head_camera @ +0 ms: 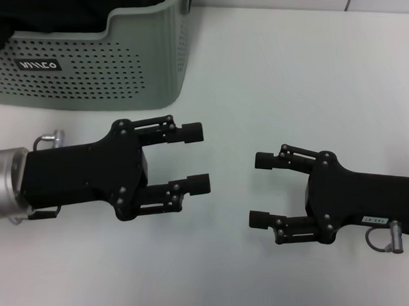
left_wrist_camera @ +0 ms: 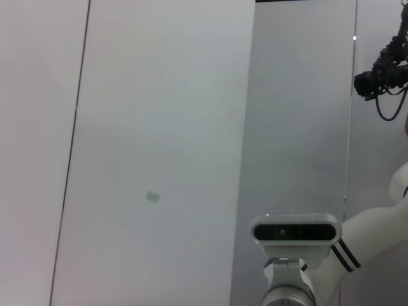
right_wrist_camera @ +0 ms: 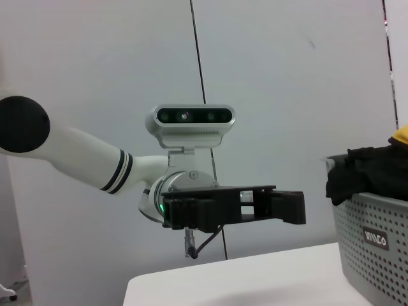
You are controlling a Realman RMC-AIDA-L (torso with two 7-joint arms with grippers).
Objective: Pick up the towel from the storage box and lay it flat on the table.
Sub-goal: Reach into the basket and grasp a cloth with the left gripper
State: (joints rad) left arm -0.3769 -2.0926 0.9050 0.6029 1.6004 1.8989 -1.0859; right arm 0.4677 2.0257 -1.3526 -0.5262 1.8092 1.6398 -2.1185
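Your towel [right_wrist_camera: 401, 135] shows only as a sliver of yellow at the top of the storage box [head_camera: 113, 59], seen in the right wrist view, tucked behind a heap of black fabric [right_wrist_camera: 363, 172] that spills over the box's rim. From the head view you see just that dark fabric inside the box; the towel itself is hidden there. The storage box stands on the bench [head_camera: 298, 75] with its white-logo wall facing the robot.

Nearer the robot than the box, both claws hang over bare bench with nothing in them. Your left claw [head_camera: 195, 157] sits just in front of the box's near right corner, jaws partly open, fingers pointing toward the other arm and touching nothing. Your right claw [head_camera: 263, 189] lies farther from the box, off to its right, facing the left one across a gap, also released, with its fingers parted and empty. The left wrist view shows only a wall and your right arm with its wrist camera [left_wrist_camera: 294, 231].
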